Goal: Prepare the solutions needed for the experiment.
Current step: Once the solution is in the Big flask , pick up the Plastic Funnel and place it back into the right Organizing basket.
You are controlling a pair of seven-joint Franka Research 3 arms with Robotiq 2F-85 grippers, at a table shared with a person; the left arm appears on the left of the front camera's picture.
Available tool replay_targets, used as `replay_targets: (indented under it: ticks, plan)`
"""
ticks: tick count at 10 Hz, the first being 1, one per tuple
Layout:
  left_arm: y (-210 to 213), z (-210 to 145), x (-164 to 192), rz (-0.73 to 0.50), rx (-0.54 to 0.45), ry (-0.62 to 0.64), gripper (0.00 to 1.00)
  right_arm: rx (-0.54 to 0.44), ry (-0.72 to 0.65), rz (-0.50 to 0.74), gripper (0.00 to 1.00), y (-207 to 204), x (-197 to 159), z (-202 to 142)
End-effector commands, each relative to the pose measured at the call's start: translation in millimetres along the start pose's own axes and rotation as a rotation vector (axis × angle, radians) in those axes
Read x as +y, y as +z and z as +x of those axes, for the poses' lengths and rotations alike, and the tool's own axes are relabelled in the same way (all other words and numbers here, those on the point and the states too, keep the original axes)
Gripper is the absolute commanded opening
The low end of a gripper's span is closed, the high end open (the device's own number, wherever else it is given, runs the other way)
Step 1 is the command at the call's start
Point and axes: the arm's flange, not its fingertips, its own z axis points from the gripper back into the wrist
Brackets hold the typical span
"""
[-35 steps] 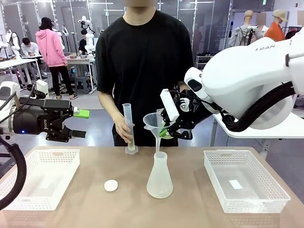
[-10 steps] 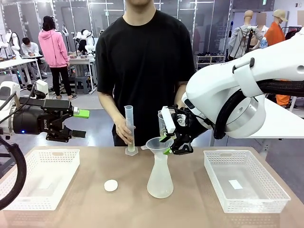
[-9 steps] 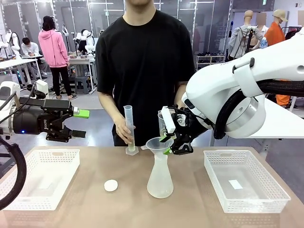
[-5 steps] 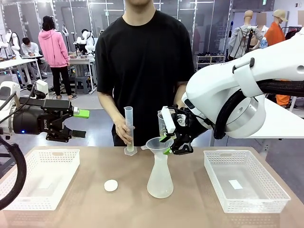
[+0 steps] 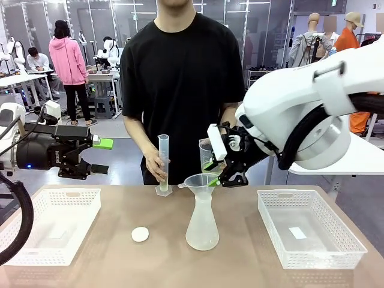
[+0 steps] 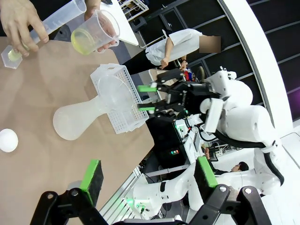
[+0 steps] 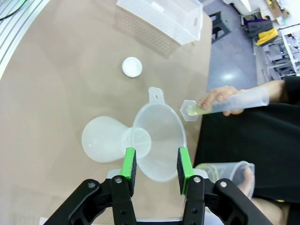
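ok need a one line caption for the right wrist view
right gripper open close to a funnel seated in a flask, a person's hand holding a measuring cylinder nearby

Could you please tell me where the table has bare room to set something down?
Bare tabletop lies between the flask and the right basket, and along the near edge by the white cap. The far middle is crowded: funnel, right gripper, and the person's hands with cylinder and beaker.

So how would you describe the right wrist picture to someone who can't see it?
A clear funnel sits in the neck of a frosted flask on a tan table, seen from above past the right gripper, jaws parted. Beyond, a person's hand holds a measuring cylinder.
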Motion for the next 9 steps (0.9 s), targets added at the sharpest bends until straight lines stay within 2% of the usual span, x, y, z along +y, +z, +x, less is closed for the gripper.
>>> replay_targets:
  ticks: [1, 3, 4, 7, 8, 9]
  plan:
    - [0, 1, -3, 0.008, -0.001, 0.014, 1.0, 0.011, -0.014, -0.083, 0.46, 29, 14, -4]
    - [0, 1, -3, 0.008, -0.001, 0.014, 1.0, 0.006, -0.183, -0.125, 0.46, 69, 21, -25]
    - [0, 1, -3, 0.008, -0.001, 0.014, 1.0, -0.017, -0.353, -0.136, 0.46, 89, 23, -39]
    - [0, 1, -3, 0.008, -0.001, 0.014, 1.0, -0.176, -0.896, -0.068, 0.46, 132, 29, -78]
    - [0, 1, -3, 0.008, -0.001, 0.014, 1.0, -0.311, -1.013, -0.057, 0.46, 141, 37, -90]
    - [0, 1, -3, 0.008, -0.001, 0.014, 1.0, -0.364, -1.15, -0.023, 0.46, 143, 45, -104]
